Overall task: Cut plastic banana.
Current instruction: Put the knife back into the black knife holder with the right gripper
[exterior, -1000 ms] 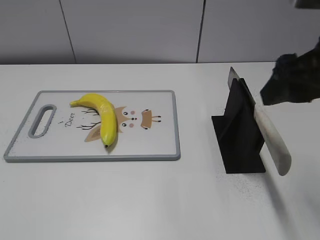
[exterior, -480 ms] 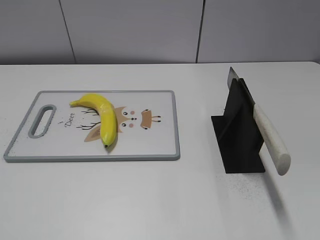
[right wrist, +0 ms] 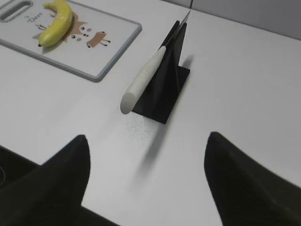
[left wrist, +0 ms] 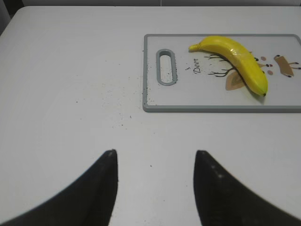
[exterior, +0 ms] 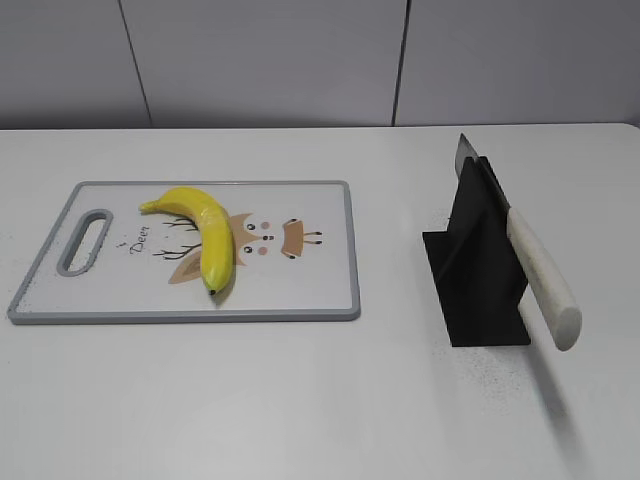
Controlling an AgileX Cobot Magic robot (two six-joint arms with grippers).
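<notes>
The plastic banana [exterior: 204, 236] is glossy yellow and lies on the white cutting board [exterior: 300, 290] at the left of the table. It also shows in the left wrist view [left wrist: 235, 56] and the right wrist view [right wrist: 55, 22]. A knife with a cream handle [exterior: 543, 278] rests slanted in a black stand [exterior: 478, 270], and shows in the right wrist view [right wrist: 143, 80]. My left gripper [left wrist: 155, 157] is open and empty over bare table, short of the board. My right gripper [right wrist: 148, 141] is open and empty, back from the knife handle. Neither gripper shows in the exterior view.
The cutting board has a grey rim, a handle slot [exterior: 85, 240] at its left end and a deer drawing. Bare white table lies between board and knife stand. A grey panelled wall stands behind the table.
The right arm, seen at the right edge one second ago, has left the exterior view. Banana, board and knife have not moved.
</notes>
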